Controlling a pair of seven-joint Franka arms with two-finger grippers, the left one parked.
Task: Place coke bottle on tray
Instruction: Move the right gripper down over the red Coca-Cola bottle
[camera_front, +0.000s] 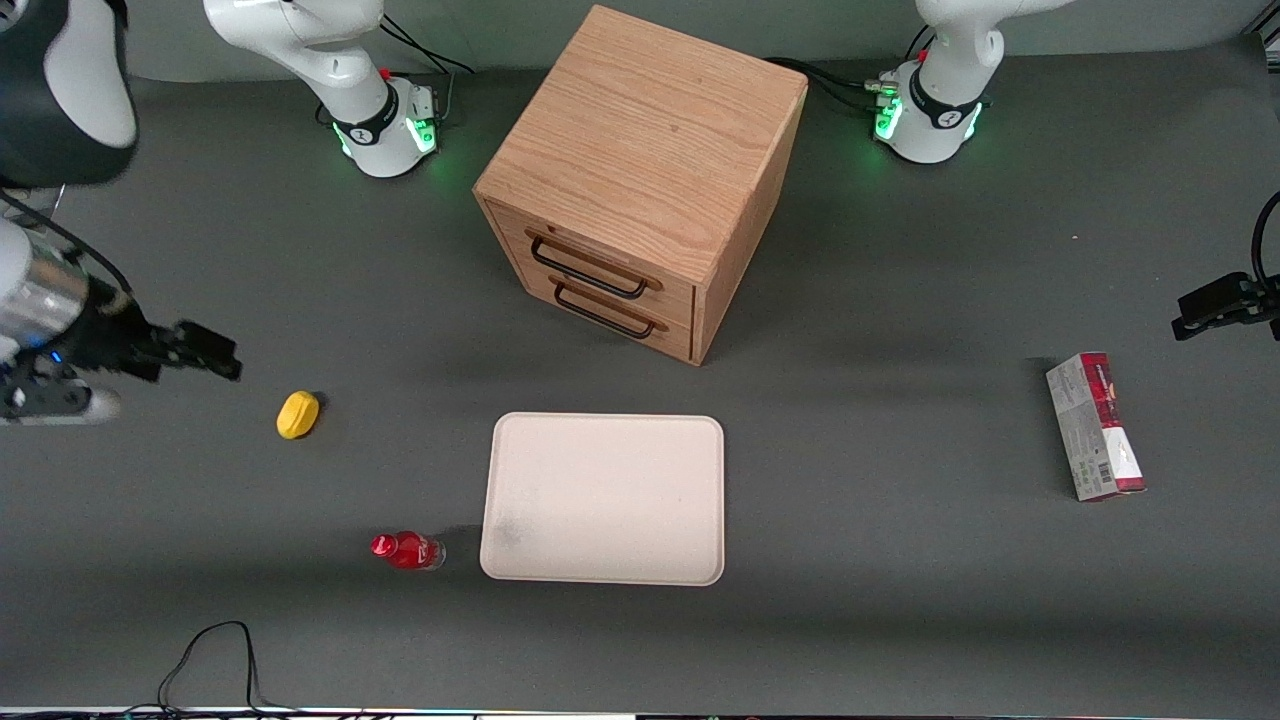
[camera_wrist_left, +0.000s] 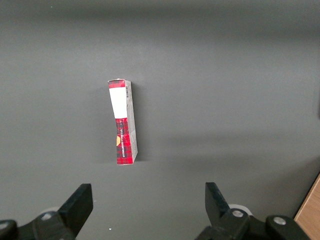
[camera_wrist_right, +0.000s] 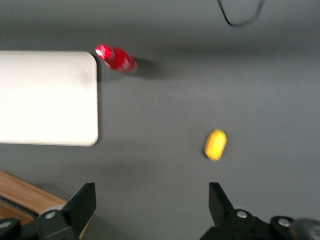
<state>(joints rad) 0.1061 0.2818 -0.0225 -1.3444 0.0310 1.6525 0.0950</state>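
Observation:
The coke bottle (camera_front: 408, 550), small with a red cap and red label, stands on the grey table just beside the tray, near the front camera; it also shows in the right wrist view (camera_wrist_right: 116, 59). The cream-beige tray (camera_front: 603, 498) lies flat in front of the wooden cabinet, with nothing on it, and shows in the right wrist view (camera_wrist_right: 46, 97). My gripper (camera_front: 205, 350) hangs high above the table at the working arm's end, farther from the camera than the bottle and well apart from it. Its fingers (camera_wrist_right: 84, 202) are spread wide and hold nothing.
A yellow lemon-like lump (camera_front: 297, 414) lies between my gripper and the bottle. The wooden drawer cabinet (camera_front: 640, 180) stands mid-table. A red-and-grey carton (camera_front: 1095, 427) lies toward the parked arm's end. A black cable (camera_front: 215, 655) loops at the front edge.

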